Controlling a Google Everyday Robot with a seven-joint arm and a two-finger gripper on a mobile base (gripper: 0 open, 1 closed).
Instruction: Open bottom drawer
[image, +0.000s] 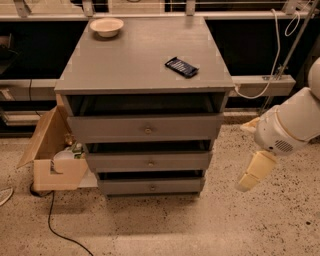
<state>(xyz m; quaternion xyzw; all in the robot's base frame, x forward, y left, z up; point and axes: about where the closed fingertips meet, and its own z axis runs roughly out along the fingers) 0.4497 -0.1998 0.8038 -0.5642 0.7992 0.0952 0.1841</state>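
You can read no text, label or number here: none on the dark packet (181, 67) high above the bottom drawer (150, 187), none on the cardboard box (55, 160) to its left. The gripper (247, 182) hangs to its right, well apart.
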